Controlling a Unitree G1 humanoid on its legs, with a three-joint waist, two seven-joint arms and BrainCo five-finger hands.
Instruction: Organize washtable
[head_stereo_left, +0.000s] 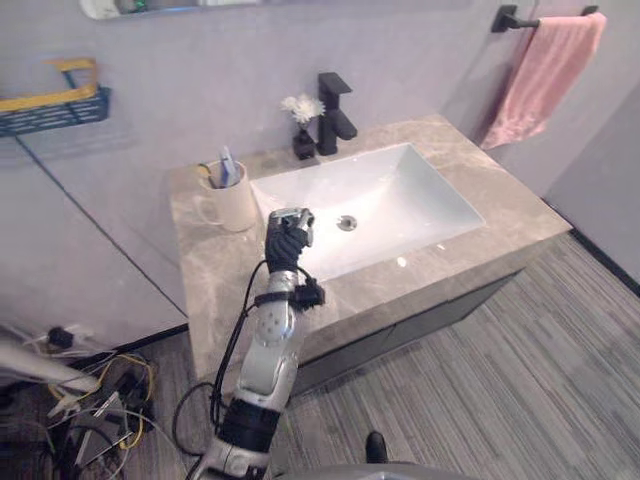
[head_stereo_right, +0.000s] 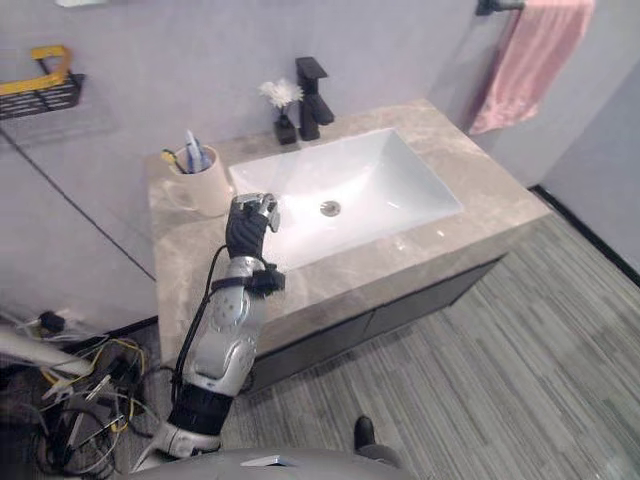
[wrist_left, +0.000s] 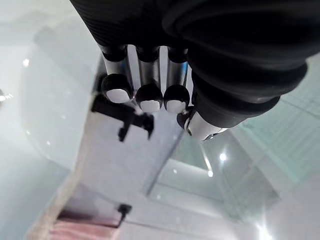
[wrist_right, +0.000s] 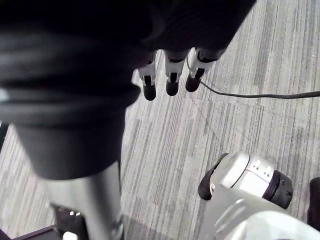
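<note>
Closest to us, our right hand (wrist_right: 171, 82) hangs over the grey floor (wrist_right: 225, 120). Its fingers are loose and hold nothing. Our left hand (head_stereo_left: 288, 238) is up over the front of the washtable (head_stereo_left: 430, 272), by the left edge of the white sink (head_stereo_left: 400, 195). Its fingers are curled in, and we see nothing in them.

A pale cup (head_stereo_left: 236, 208) stands at the back left of the washtable, just beside the sink. A blue and white thing (head_stereo_left: 227, 168) sticks up out of it, with a thin yellow bit next to it. They look like toothbrushes.

Behind the sink, a small black vase (head_stereo_left: 304, 146) holds a white flower (head_stereo_left: 302, 106), just beside the black tap (head_stereo_left: 335, 105).

On the wall to the left, a blue shelf (head_stereo_left: 55, 112) has a yellow rail, and the picture edge cuts it off. Far right, a pink towel (head_stereo_left: 545, 75) hangs from a black bar (head_stereo_left: 515, 18).
</note>
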